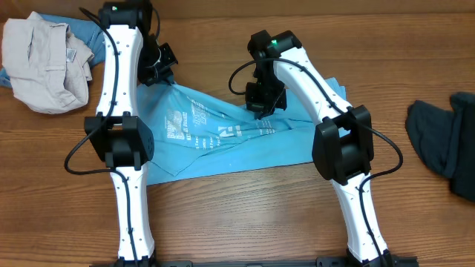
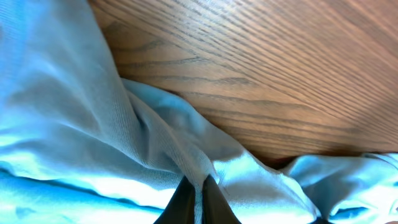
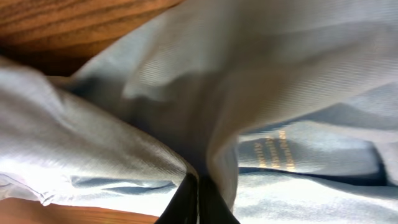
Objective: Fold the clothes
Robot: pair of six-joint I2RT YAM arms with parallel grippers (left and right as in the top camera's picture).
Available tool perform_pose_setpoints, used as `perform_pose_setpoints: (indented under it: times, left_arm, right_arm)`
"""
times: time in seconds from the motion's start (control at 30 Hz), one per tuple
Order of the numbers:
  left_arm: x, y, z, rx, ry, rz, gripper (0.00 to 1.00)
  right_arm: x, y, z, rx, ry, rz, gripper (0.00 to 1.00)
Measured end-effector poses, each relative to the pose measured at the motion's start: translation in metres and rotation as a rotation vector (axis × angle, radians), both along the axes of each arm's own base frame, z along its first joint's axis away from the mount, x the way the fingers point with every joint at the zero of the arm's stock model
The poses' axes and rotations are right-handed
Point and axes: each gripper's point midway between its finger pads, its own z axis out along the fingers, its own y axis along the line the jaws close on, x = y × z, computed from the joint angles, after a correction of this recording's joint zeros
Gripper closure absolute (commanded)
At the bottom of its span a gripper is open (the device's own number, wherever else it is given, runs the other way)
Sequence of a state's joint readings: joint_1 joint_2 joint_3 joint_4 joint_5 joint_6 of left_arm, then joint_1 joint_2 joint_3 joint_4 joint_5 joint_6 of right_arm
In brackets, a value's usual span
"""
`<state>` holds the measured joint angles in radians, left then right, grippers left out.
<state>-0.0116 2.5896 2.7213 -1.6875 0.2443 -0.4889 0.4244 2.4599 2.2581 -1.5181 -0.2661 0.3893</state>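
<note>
From above: the shirt lies mid-table, rumpled, white print up; my left gripper sits at the shirt's top left corner, my right gripper at its top edge near the middle; the right is down on the cloth, the left is raised above the table. A beige pile is well off to the shirt's left, with a bit of blue cloth poking out from under it; a dark garment lies well off to the shirt's right.

Left wrist cam: left gripper is clenched tight, with a ridge of shirt pinched between the fingers; the fabric pulls up into a fold that runs right into them; bare wood past the shirt.

Right wrist cam: same deal; right gripper is clamped on a bunched fold of shirt; some small yellowish lettering shows on the cloth just beside the fold, too blurry to read; a strip of table beyond the shirt.
</note>
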Motion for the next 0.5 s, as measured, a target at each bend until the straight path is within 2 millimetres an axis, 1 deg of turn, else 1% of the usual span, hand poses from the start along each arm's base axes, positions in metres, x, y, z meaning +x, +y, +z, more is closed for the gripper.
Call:
perform_pose_setpoints:
  times: [0.07,0.1,0.17,0.2,0.27,0.3,0.37,0.4,0.5]
  left_arm:
    - [0.000,0.000,0.016,0.003,-0.036,-0.014,0.96]
    - [-0.004,0.000,0.024,0.007,-0.046,-0.023,0.96]
    - [-0.013,0.001,0.028,0.031,-0.030,-0.034,0.94]
    - [-0.021,0.002,0.026,0.055,-0.005,-0.040,0.93]
    - [-0.037,0.007,0.015,0.103,0.060,-0.052,0.93]
    - [-0.046,0.009,0.006,0.122,0.105,-0.059,0.96]
    - [-0.061,0.015,-0.013,0.152,0.188,-0.068,0.96]
    - [-0.070,0.017,-0.021,0.166,0.229,-0.070,0.95]
    - [-0.089,0.026,-0.038,0.215,0.320,-0.071,0.88]
  right_arm:
    - [0.002,-0.004,0.000,0.000,0.002,-0.012,0.96]
    - [0.002,-0.006,0.000,0.003,0.008,-0.020,0.96]
    - [0.002,-0.007,0.001,0.004,0.011,-0.021,0.96]
    - [0.002,-0.007,0.001,0.003,0.011,-0.021,0.96]
    - [0.002,-0.007,0.001,0.003,0.011,-0.021,0.96]
    - [0.001,-0.007,0.001,0.002,0.013,-0.021,0.96]
    - [0.000,-0.007,0.001,0.000,0.018,-0.021,0.96]
    - [-0.001,-0.008,0.001,-0.001,0.021,-0.021,0.96]
    - [-0.001,-0.007,0.001,0.003,0.026,-0.022,0.96]
